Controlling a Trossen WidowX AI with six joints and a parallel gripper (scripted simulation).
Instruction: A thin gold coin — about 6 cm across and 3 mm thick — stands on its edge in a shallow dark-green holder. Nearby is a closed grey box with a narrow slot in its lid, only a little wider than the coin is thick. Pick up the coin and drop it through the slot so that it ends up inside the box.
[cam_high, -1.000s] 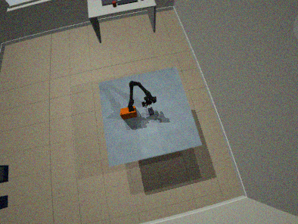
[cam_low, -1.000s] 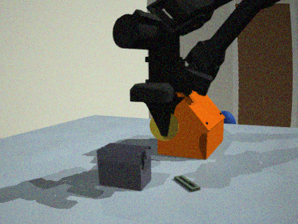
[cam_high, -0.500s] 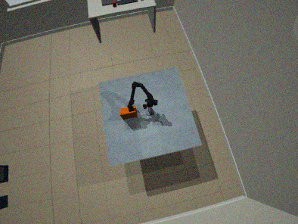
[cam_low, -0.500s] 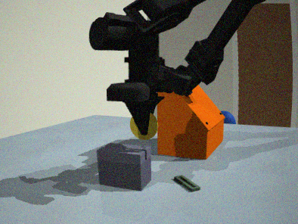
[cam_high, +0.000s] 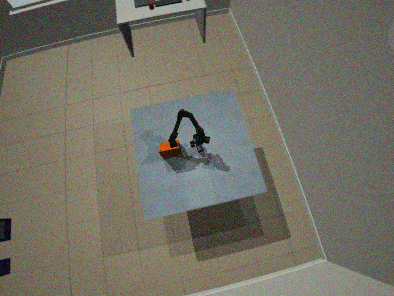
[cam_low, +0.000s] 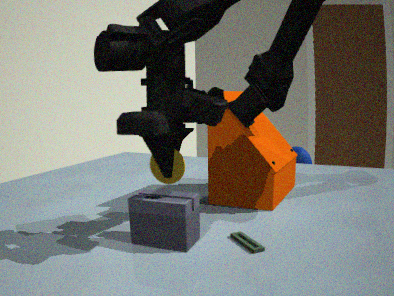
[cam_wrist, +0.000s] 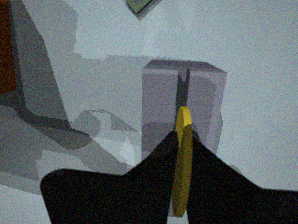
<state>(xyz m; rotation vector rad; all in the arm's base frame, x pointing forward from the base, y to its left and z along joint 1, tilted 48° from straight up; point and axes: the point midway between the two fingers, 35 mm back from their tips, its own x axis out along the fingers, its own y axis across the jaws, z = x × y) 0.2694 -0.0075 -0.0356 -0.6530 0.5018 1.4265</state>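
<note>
1. Above the grey box (cam_low: 165, 220), fingers (cam_low: 165, 150) are clamped on the gold coin (cam_low: 168, 169), which hangs edge-down, clear of the lid.
2. Step in hand: lining the coin up with the slot (cam_wrist: 182, 87). Wrist view shows them near parallel.
3. Next: fine centring, straight descent, then release.
4. Count: one coin, one box, one green holder (cam_low: 247, 242), vacant, right of the box on the counter (cam_low: 325, 240).

Table (cam_low: 325, 240); box (cam_low: 164, 222); holder (cam_low: 247, 242), seemingly flat.
</note>
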